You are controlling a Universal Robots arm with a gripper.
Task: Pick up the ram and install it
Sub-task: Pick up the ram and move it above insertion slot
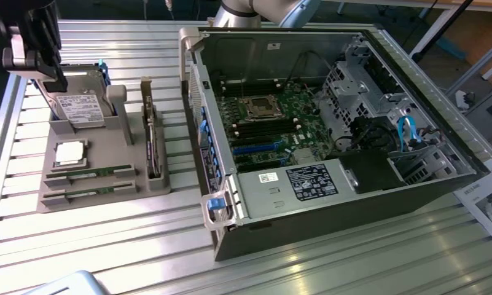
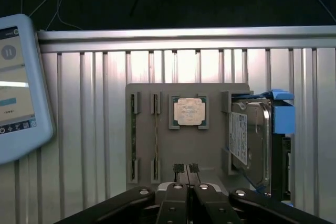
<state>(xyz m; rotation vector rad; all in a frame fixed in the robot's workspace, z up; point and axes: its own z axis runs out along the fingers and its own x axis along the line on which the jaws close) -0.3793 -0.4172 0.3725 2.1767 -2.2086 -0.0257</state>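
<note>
Two ram strips lie in slots of the grey fixture tray [image 1: 106,147]: one ram [image 1: 90,174] and a second ram [image 1: 88,192] beside it. The wrist view shows them edge-on as thin green strips, ram [image 2: 133,135] and ram [image 2: 156,135]. My gripper [image 1: 56,77] hangs above the tray's middle, near the processor chip, at the exterior view's upper left. In the wrist view the gripper [image 2: 186,168] is shut with nothing between its fingertips. It stands over the tray near the processor chip, apart from both strips.
The tray also holds a silver processor chip [image 2: 188,111], a hard drive [image 2: 247,140] in a blue bracket, and an upright card [image 1: 152,147]. An open computer case [image 1: 328,123] with its motherboard [image 1: 266,123] lies at the exterior view's right. A tablet [image 2: 16,87] rests beside the tray.
</note>
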